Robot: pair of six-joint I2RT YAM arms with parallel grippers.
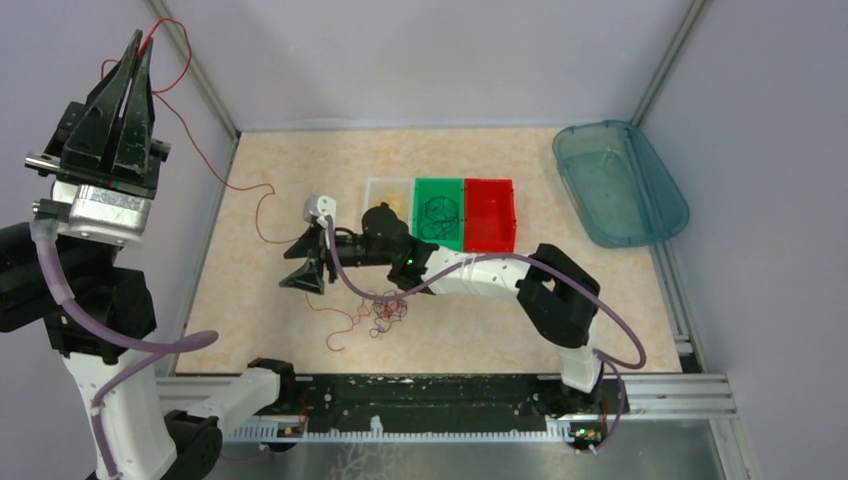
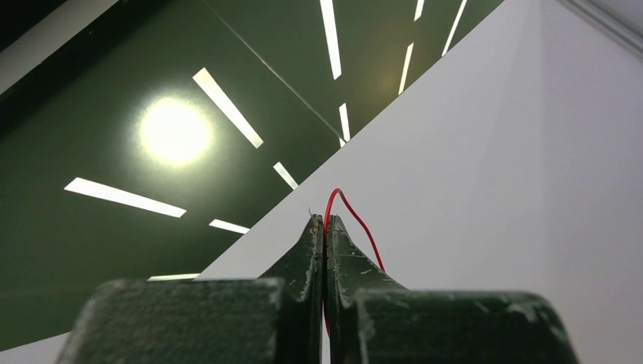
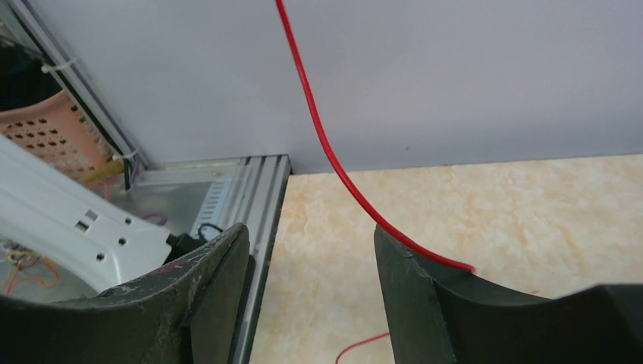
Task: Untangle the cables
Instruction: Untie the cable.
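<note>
While the L gripper (image 1: 141, 42) hangs high at near-left, its fingers are clenched tip to tip on a red wire (image 2: 350, 214), which loops out just above the tips. The R gripper (image 1: 303, 262) sits low over the table (image 1: 480, 330) w/ fingers (image 3: 432, 303) apart and a wide gap between. The red wire lies across the top edge of one finger, touching it but not pinched; the other finger is clear of it. From the L tips the wire hangs down by the left wall, curls over the table and reaches the R gripper.

Near side of the R forearm: a tangle (image 1: 386, 310) of thin red and dark cables on the table, w/ a loose red end trailing front-left. The R arm's purple cord (image 1: 350, 282) crosses part of the tangle.

Further back are 3 small bins in a row, touching: clear bin (image 1: 385, 183) w/ yellow wires, green bin (image 1: 437, 182) w/ dark wires, red bin (image 1: 490, 215). Far-right corner: teal tub (image 1: 620, 190). Off the table edge, in the R wrist view: pink basket (image 3: 49, 133).
</note>
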